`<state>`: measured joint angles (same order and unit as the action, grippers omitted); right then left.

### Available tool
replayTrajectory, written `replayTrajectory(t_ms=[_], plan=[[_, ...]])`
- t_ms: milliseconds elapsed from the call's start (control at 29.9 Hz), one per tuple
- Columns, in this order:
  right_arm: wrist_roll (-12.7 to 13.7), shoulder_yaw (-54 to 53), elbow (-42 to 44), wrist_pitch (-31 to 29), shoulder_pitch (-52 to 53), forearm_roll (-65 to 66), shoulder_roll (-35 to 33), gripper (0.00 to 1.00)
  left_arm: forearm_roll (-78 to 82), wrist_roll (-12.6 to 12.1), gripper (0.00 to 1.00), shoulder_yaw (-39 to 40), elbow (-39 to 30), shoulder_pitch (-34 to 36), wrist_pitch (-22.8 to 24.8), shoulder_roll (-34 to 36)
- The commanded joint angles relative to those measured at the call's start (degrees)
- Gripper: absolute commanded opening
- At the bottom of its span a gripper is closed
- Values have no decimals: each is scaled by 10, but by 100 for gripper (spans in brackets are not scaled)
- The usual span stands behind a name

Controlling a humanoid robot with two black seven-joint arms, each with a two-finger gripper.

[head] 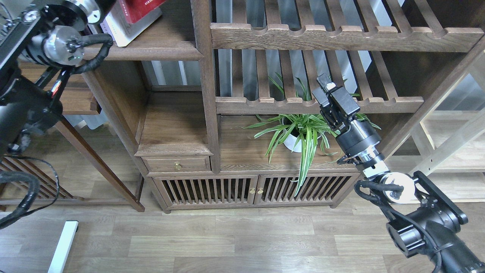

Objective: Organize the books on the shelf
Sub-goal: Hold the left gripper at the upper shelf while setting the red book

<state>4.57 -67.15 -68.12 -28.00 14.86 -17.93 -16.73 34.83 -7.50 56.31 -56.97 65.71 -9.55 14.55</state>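
Note:
The dark red book (141, 7) leans at the top edge of the head view, its lower end resting on the dark-brown shelf (151, 51). Pale pages or another pale book (127, 29) show just under and left of it; which one I cannot tell. My left arm's wrist (89, 7) is right beside the red book, and its gripper is cut off by the top edge. My right gripper (326, 84) hangs far from the books, in front of the slatted rack above the plant. It holds nothing, and its fingers are too close to tell apart.
A potted spider plant (299, 132) stands on the low cabinet top just left of my right arm. A thick upright post (206, 83) divides the bookcase. Slatted racks (322, 38) fill the right bays. A pale wood rack (454, 144) stands at the far right.

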Motion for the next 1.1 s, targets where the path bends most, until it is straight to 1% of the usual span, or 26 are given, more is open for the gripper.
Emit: replayTrajectory(t_ms=[0,201,267,301,435,535,669,869,1070], plan=[[0,-2,0,0,-1,0,-2,78,0,10,2,-10,2,-2,-3,-4],[0,-3,0,0,-2,0,-2,78,1,15,2,-17,5,-9,-3,-1],[0,-3,0,0,-2,0,-1,78,0,22,3,-20,14,-11,-3,-1],[0,-3,0,0,-2,0,-1,78,0,28,3,-20,19,-11,-5,-2],[0,-3,0,0,-2,0,-1,78,-5,30,3,-22,22,-11,-25,-3],[-1,-3,0,0,-2,0,-1,79,-5,33,4,-22,24,-12,-26,-1],[-1,-3,0,0,-2,-1,2,79,-6,42,6,-25,29,-17,-26,-1],[-1,-3,0,0,-2,-1,3,79,-6,47,9,-27,33,-21,-27,-1],[0,0,0,0,-2,-1,1,78,-6,69,10,-28,48,-21,-25,-3]])
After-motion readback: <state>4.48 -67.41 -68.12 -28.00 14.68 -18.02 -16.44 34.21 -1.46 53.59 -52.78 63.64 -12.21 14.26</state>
